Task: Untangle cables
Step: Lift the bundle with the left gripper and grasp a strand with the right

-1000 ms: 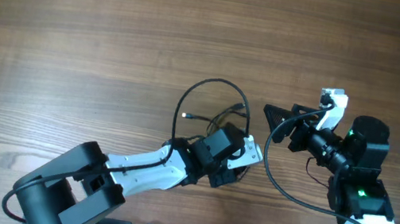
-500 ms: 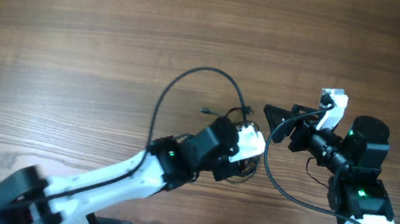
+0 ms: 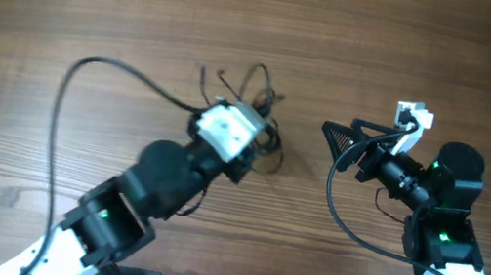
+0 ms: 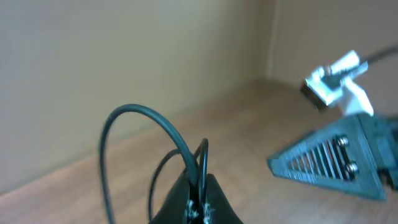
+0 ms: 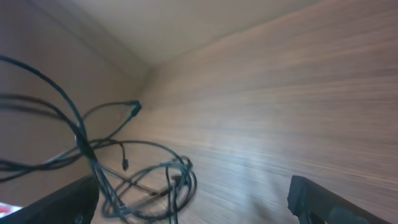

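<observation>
The cables (image 3: 261, 89) are thin black wires bunched in a tangle at the table's centre, just past my left arm's white wrist unit (image 3: 227, 127). In the left wrist view my left gripper (image 4: 199, 185) is shut on two thin strands of the cables (image 4: 186, 149), which arch up from the jaws. My right gripper (image 3: 336, 144) stands open to the right of the tangle, apart from it. The right wrist view shows the cables (image 5: 146, 180) as loose loops with small plug ends, lying ahead between the wide-apart fingers (image 5: 320, 202) of my right gripper (image 5: 193, 198).
A thicker black cord (image 3: 78, 72) from the left arm loops wide over the table's left side. Another cord (image 3: 341, 222) curves beside the right arm. A white unit (image 3: 412, 116) sits on the right wrist. Bare wood lies beyond.
My left gripper has shut on the cables and swung up and to the left, dragging the tangle away from the front. Its thick cord has flung out leftward. The right arm has just begun to rise and turn slightly.
</observation>
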{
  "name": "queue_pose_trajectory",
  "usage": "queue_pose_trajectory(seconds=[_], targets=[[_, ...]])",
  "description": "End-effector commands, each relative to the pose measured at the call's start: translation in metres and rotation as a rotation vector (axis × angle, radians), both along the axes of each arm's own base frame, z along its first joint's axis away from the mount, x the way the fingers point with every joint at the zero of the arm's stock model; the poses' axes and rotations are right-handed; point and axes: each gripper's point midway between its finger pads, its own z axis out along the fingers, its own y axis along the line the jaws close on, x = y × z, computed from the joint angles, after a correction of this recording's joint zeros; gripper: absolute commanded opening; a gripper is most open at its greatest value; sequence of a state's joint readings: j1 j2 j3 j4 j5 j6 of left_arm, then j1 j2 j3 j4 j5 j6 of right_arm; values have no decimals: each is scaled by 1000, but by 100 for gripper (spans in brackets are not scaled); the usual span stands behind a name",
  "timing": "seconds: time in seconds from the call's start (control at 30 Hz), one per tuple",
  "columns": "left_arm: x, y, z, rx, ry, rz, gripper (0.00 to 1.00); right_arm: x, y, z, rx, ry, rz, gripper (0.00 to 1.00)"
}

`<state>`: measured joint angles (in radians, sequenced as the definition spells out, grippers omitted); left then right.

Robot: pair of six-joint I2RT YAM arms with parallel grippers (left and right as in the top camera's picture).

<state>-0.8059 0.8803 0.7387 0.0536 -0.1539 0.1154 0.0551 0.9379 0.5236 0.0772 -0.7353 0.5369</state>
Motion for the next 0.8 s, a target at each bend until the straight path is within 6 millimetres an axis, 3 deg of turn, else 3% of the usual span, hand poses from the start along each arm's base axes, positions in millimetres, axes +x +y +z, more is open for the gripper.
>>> queue_pose_trajectory(seconds=[0.0,0.2,0.37,0.57,0.77], targets=[[-3,12,33,-120,-54,23,4,-3,6,14,202,142,-10,100],[-4,13,59,-199,-130,21,4,8,4,54,379,111,-50,100],[-4,7,79,-267,-198,-7,4,15,1,66,489,149,-77,100],[2,-3,86,-302,-235,-24,4,21,7,39,460,236,-63,98],[1,-2,108,-393,-300,-30,4,29,14,6,568,490,-70,83]])
